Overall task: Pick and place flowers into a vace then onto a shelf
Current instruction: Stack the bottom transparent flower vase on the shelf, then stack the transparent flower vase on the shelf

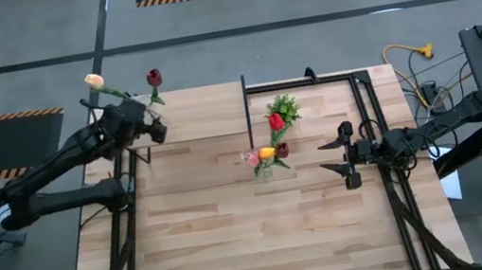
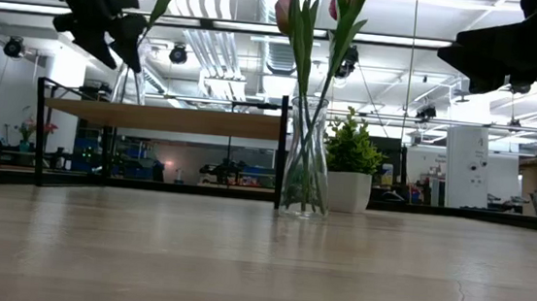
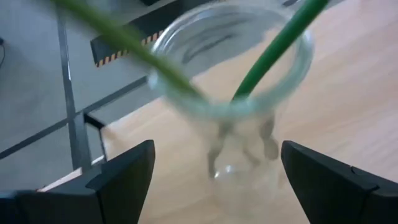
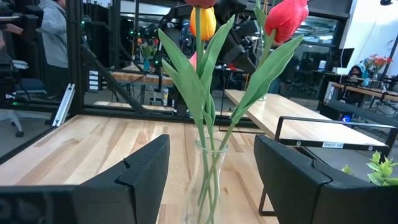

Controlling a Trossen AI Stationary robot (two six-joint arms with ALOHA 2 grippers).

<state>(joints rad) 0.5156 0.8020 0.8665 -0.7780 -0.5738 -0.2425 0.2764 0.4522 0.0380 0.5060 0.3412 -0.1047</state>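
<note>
While overhead hides it, wrist shows vase (image 3: pixel 233 93).

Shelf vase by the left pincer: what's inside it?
Two green stems cross inside the clear vase, bearing a cream head and a dark red head. The open left pincer straddles it. The stem ends and any water can't be made out.

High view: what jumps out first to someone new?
A clear glass vase of red, orange and pink tulips stands mid-table, next to the small potted plant, with the right gripper open and facing it. At the table's far left, on the shelf, the left gripper stands open around a second vase holding a cream and a dark red tulip.
</note>
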